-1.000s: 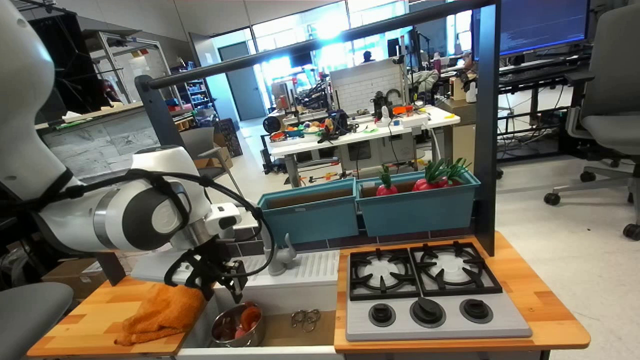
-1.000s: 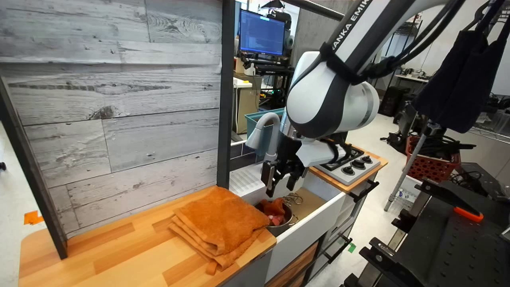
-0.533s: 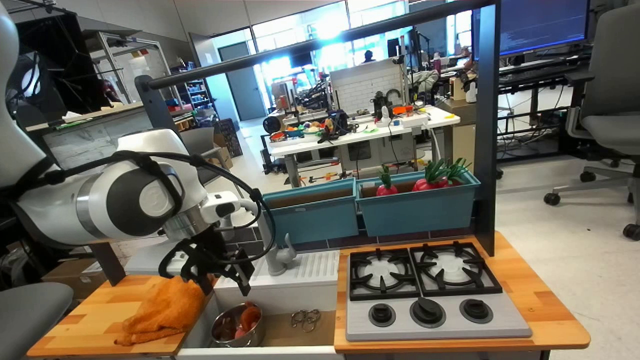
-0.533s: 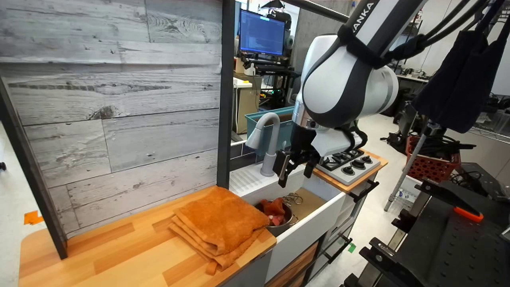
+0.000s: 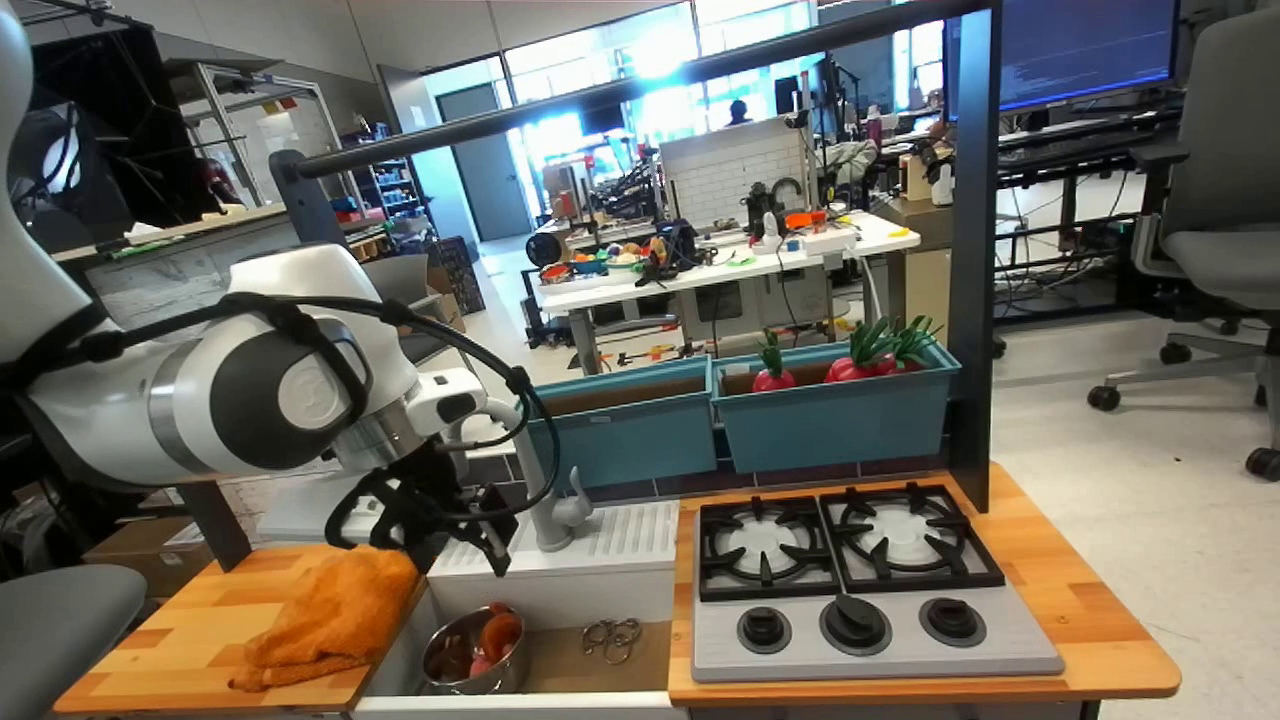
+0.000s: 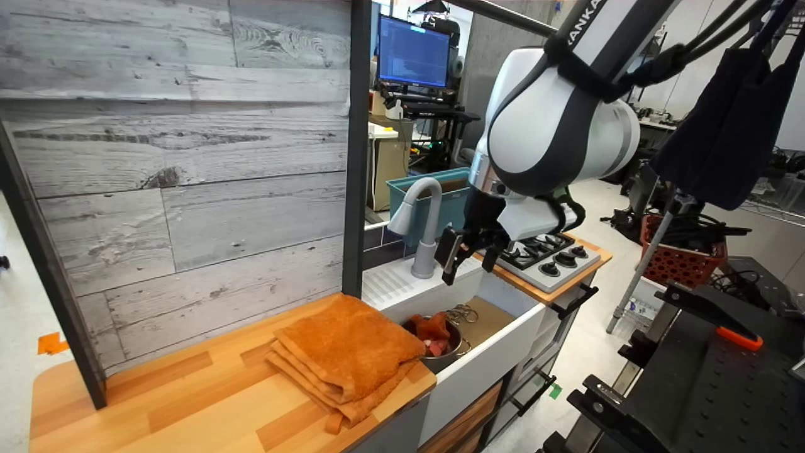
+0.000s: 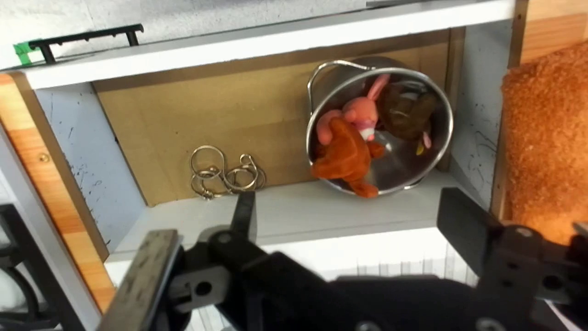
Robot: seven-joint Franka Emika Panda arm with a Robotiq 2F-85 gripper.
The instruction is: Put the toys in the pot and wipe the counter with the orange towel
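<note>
The silver pot (image 7: 394, 169) sits in the sink, its handle folded to one side. Inside it lie three soft toys: an orange one (image 7: 345, 151) overlapping the rim, a pink one (image 7: 363, 111) and a dark brown one (image 7: 404, 112). My gripper (image 7: 348, 197) is open, with nothing held between its fingers. In both exterior views the gripper (image 5: 460, 562) (image 6: 469, 272) hangs above the sink, higher than the pot (image 5: 492, 682) and apart from it. Folded on the wooden counter (image 6: 188, 409) beside the sink is the orange towel (image 6: 352, 352), lying near the counter's sink-side edge.
Metal rings (image 7: 227, 177) lie on the sink floor next to the pot. A grey faucet (image 6: 422, 239) rises behind the sink, close to the gripper. The stove (image 5: 870, 640) is on the sink's far side, with teal planters (image 5: 840, 425) behind. White walls (image 6: 487, 368) enclose the sink.
My gripper has risen from just over the pot and shifted toward the stove side, its fingers spreading a little wider. Pot, toys and towel have stayed in place.
</note>
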